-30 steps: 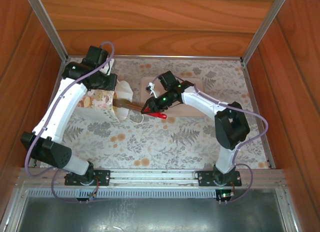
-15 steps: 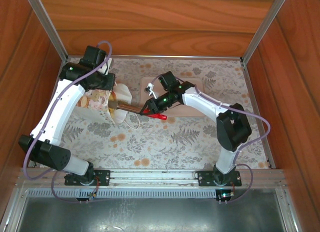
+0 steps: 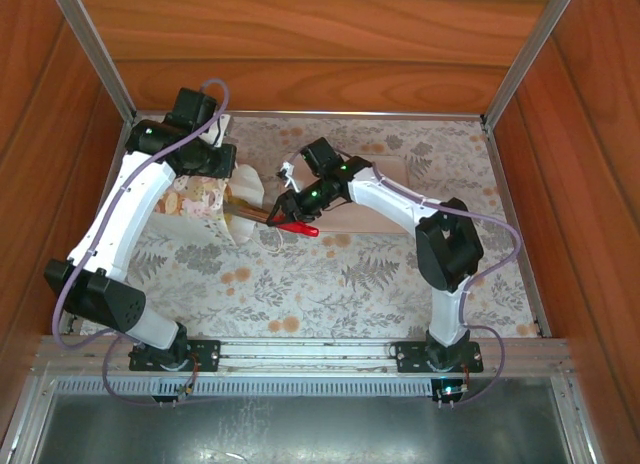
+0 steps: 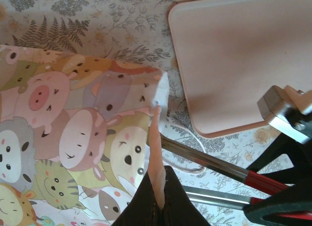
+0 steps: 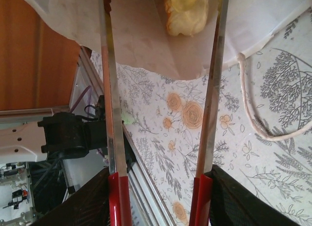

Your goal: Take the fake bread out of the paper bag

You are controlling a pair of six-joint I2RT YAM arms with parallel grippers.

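Note:
The paper bag [image 3: 200, 199] lies on its side at the left, mouth facing right; its outside [image 4: 73, 133] carries a cartoon-animal print and its inside is white. My left gripper [image 4: 162, 179] is shut on the bag's upper rim, holding the mouth open, and sits by the bag [image 3: 222, 172]. My right gripper [image 5: 161, 189] holds red-handled metal tongs [image 5: 111, 104] whose arms stand spread and reach into the mouth [image 3: 262, 216]. One pale golden piece of fake bread [image 5: 187, 11] lies inside the bag between the tong arms, not pinched. The other pastries are hidden.
A beige rectangular tray [image 4: 239, 55] lies right of the bag, partly under the right arm [image 3: 385, 222]. A white cord handle [image 5: 253, 104] trails on the floral tablecloth. Wooden walls close the table on three sides.
The right arm has moved left, pushing the tongs further into the bag's mouth. The left gripper keeps its hold on the rim and shifted only slightly.

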